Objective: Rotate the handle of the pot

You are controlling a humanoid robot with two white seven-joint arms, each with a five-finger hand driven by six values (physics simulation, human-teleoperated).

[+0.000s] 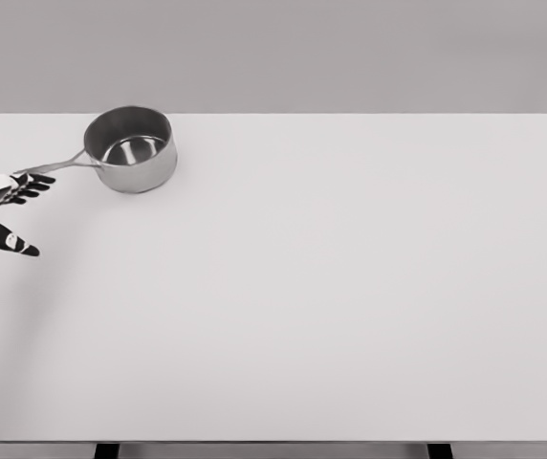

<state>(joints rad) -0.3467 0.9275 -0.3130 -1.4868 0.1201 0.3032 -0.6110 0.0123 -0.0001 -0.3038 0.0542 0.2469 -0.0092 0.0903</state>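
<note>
A steel saucepan point(132, 149) stands upright on the white table point(331, 287) at the far left. Its thin metal handle point(63, 164) points left and slightly toward me. My left hand point(21, 208) enters at the left edge, and its dark fingers point(32, 185) lie just under the handle's free end, touching or nearly touching it. The thumb point(10, 239) sticks out well below, far from the handle. The hand is open and grips nothing. The pot is empty inside.
The table's left edge runs close to my left hand. Its far edge point(350, 115) passes just behind the pot, with a plain grey wall beyond.
</note>
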